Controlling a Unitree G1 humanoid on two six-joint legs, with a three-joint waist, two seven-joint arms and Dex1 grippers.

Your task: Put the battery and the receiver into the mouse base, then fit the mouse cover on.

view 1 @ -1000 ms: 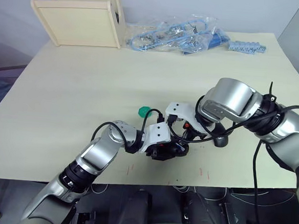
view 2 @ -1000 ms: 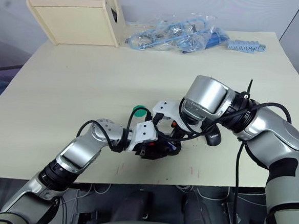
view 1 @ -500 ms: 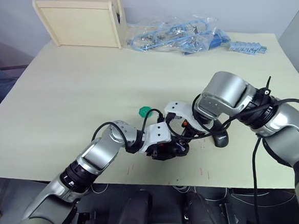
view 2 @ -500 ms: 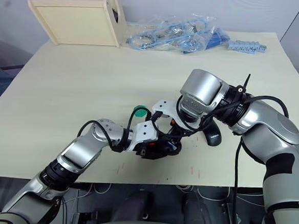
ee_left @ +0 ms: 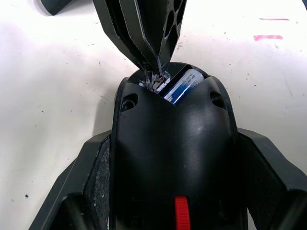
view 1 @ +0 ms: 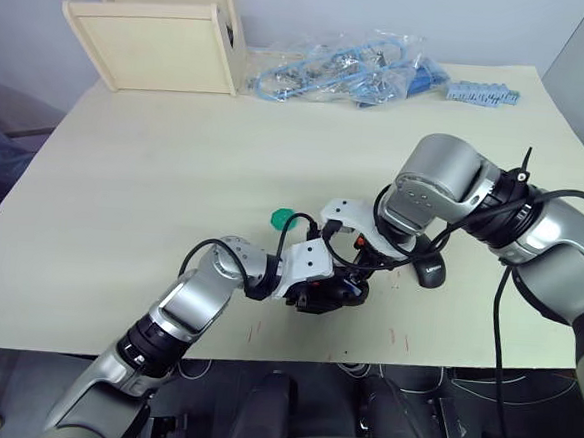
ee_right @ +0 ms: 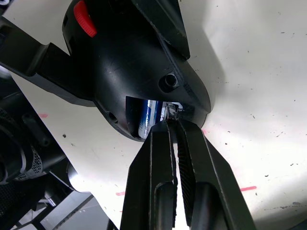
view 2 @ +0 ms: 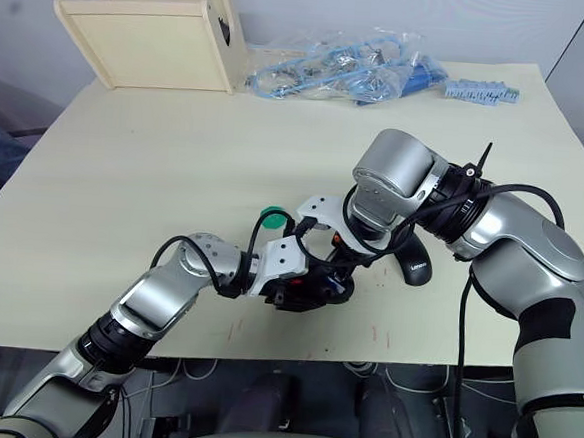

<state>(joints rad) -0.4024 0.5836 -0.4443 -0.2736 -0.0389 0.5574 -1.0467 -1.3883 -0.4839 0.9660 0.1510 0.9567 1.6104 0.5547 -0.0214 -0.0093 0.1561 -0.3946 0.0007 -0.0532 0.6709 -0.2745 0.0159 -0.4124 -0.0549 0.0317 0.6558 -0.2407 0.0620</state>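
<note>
My left gripper (view 1: 329, 293) is shut on the mouse base (ee_left: 175, 143), a black shell with a red scroll wheel, and holds it just above the table near the front edge. The blue battery (ee_left: 181, 86) lies inside the base's open rear bay. My right gripper (ee_right: 173, 123) is shut on the receiver (ee_right: 174, 110), a tiny metallic-tipped piece, with its tips pushed into the bay beside the battery (ee_right: 149, 117). The mouse cover (view 1: 430, 273), smooth and black, lies on the table to the right, under my right forearm.
A green octagonal disc (view 1: 282, 218) lies just behind my left gripper. At the back left stand pale wooden boxes (view 1: 155, 29). Clear bags of blue cables (view 1: 343, 67) and a blue strip of parts (view 1: 481, 92) lie at the back. The table's front edge (view 1: 312, 359) is close.
My right forearm has swung away from the front edge, baring more of the mouse cover. Its fingertips stay at the base's bay. The left arm holds still.
</note>
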